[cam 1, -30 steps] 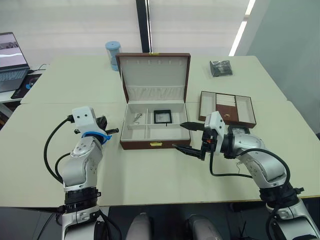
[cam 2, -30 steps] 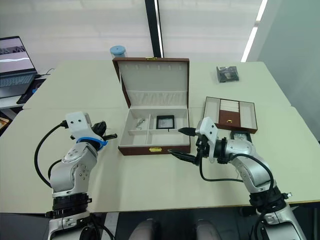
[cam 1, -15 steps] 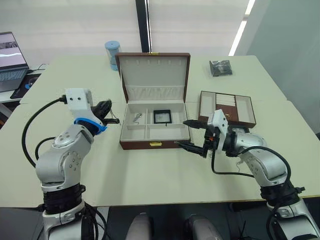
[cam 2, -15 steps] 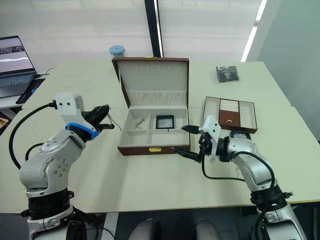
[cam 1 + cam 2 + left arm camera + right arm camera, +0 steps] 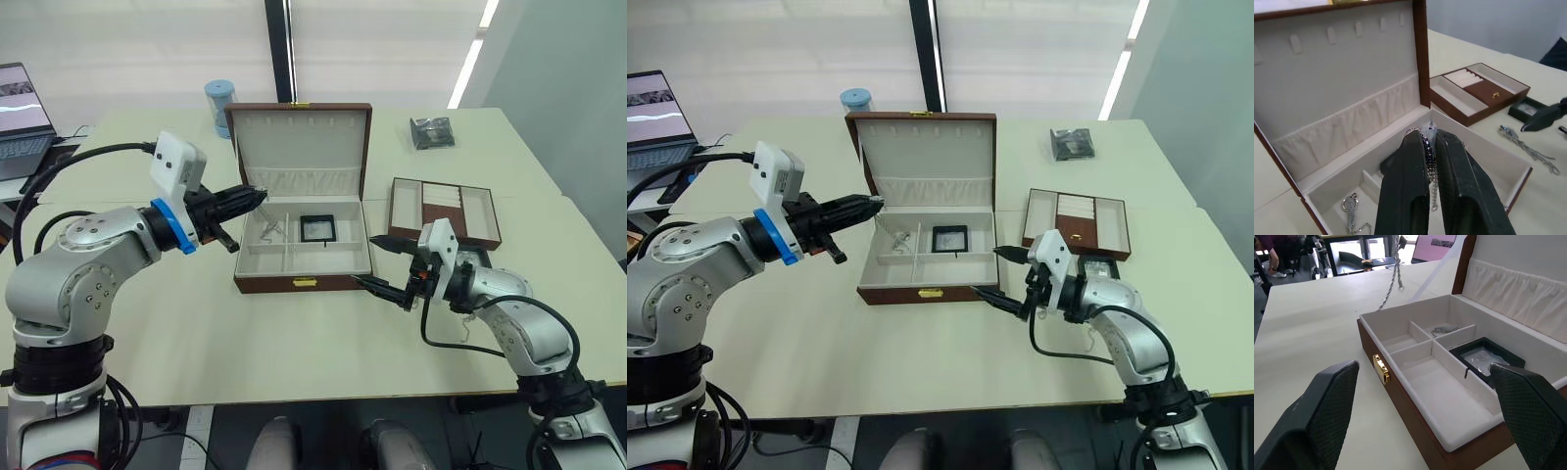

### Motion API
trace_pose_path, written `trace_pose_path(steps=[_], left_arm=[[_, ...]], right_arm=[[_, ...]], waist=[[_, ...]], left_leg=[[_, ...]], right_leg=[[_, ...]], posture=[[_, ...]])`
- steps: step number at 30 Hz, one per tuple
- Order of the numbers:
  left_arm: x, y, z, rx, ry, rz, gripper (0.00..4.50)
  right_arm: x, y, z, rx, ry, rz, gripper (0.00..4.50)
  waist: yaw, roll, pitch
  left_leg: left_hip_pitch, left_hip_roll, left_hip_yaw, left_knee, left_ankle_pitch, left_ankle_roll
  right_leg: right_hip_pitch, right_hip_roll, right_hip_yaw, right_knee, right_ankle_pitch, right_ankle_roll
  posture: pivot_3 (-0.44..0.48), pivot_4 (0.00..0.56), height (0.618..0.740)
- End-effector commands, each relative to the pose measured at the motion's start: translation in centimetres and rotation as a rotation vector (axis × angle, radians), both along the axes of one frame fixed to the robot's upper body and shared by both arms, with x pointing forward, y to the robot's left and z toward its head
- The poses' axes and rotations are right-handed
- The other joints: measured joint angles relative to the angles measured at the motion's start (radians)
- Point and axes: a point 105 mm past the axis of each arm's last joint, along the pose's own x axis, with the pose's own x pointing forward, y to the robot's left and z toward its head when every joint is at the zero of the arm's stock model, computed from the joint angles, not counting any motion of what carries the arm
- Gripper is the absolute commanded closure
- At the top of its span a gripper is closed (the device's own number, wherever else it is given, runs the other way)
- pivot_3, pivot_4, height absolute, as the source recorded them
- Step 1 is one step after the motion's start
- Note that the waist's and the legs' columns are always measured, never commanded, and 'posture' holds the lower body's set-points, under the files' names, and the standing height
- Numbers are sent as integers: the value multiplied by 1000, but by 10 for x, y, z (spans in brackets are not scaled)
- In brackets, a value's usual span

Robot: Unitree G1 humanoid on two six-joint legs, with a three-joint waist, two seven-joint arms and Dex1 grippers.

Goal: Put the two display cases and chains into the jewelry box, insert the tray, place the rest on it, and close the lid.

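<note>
A thin, floppy chain (image 5: pixel 1428 147) is pinched near its top by the left gripper (image 5: pixel 1431 138) above the box (image 5: pixel 304 283); the right gripper (image 5: pixel 380 262), at 4 o'clock, is spread apart.

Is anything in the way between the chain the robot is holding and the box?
Nothing visible blocks it. The left gripper pinches the chain, which hangs above the open jewelry box. The lid stands up behind, and the compartments below lie uncovered.

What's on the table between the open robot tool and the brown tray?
In the left eye view, a display case lies flat on the table between the right tool and the tray, close by the tray's near edge.
</note>
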Motion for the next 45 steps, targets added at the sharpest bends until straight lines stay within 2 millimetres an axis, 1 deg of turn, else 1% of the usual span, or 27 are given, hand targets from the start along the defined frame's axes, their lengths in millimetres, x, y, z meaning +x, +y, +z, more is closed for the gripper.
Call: trace_pose_path(steps=[1, 4, 8, 12, 16, 26, 32, 34, 35, 36, 38, 39, 41, 43, 45], left_arm=[[0, -1, 5, 37, -37, -81, 4469], [5, 1, -3, 44, -21, -106, 4469], [7, 6, -25, 82, 41, -128, 4469], [9, 14, -39, 90, 78, -109, 4469], [8, 20, -51, 108, 105, -97, 4469], [5, 24, -64, 120, 153, -80, 4469], [7, 25, -66, 116, 152, -64, 4469], [8, 24, -66, 112, 151, -59, 3823], [8, 24, -66, 106, 152, -56, 3617], [9, 24, -66, 102, 153, -55, 3275], [9, 24, -66, 96, 152, -52, 2767], [9, 24, -65, 94, 152, -50, 2392], [10, 25, -64, 91, 150, -46, 1847], [10, 28, -63, 80, 153, -38, 1180], [8, 32, -63, 65, 160, -37, 608]], right_arm=[[-11, -4, 16, 4, -57, 13, 0], [-15, -5, 16, -13, -57, 14, 0], [-15, -6, 17, -14, -61, -5, 0], [-15, -5, 17, -7, -60, -17, 0], [-17, -3, 16, -1, -56, -19, 0], [-18, -2, 16, 1, -43, -7, 0], [-20, -1, 16, -4, -38, 15, 0], [-20, -1, 16, -6, -38, 16, 0], [-20, -1, 16, -6, -38, 16, 0], [-20, -1, 16, -7, -37, 16, 0], [-20, -1, 16, -9, -38, 16, 0], [-20, -1, 16, -10, -39, 15, 0], [-19, -1, 17, -11, -40, 14, 0], [-17, -4, 17, -10, -39, 5, 0], [-15, -10, 17, -15, -38, -9, 0]], waist=[[0, 0, 0], [0, 0, 0], [-2, 0, 0], [-2, 0, 0], [-2, 0, 0], [-2, 0, 0], [-2, 0, 0], [-2, 0, 0], [-2, 0, 0], [-2, 0, 0], [-2, 0, 0], [-2, 0, 0], [-2, 0, 0], [-2, 0, 0], [-2, 0, 0]], left_leg=[[0, 0, 0, 0, 0, 0], [-1, 0, 0, 0, 0, 0], [-1, 0, 0, 0, 0, 0], [-2, 0, 0, 0, 0, 0], [-7, 0, 0, 0, 0, 1], [-8, 0, 0, 1, 0, 1], [-8, 0, 0, 1, 0, 1], [-8, 0, 0, 1, 0, 1], [-8, 0, -1, 1, 0, 1], [-8, 0, -1, 1, 0, 1], [-8, 0, -1, 1, 0, 1], [-8, 0, -1, 1, 0, 1], [-8, 0, -1, 1, 0, 1], [-8, 0, -1, 1, 0, 1], [-8, 0, -1, 1, 0, 1]], right_leg=[[0, 0, 0, 0, 0, 0], [-1, 0, 0, 0, 0, 0], [-1, 0, 0, 0, 0, 0], [-3, 0, 1, 0, 0, 0], [-7, 0, 0, 1, 0, 0], [-9, 0, 0, 1, 0, 0], [-9, 0, 0, 1, 0, 0], [-9, 0, 0, 1, 0, 0], [-9, 0, 0, 2, 0, 0], [-9, 0, 0, 2, 0, 0], [-9, 0, 0, 2, 0, 0], [-9, 0, 0, 2, 0, 0], [-9, 0, 0, 2, 0, 0], [-9, 0, 0, 2, 0, 0], [-9, 0, 0, 2, 0, 0]], posture=[[0, 150, 740], [0, 150, 740], [0, 150, 740], [0, 150, 740], [0, 150, 740], [0, 150, 740], [0, 150, 740], [0, 150, 740], [0, 150, 740], [0, 150, 740], [0, 150, 740], [0, 150, 740], [0, 150, 740], [0, 150, 740], [0, 150, 740]])
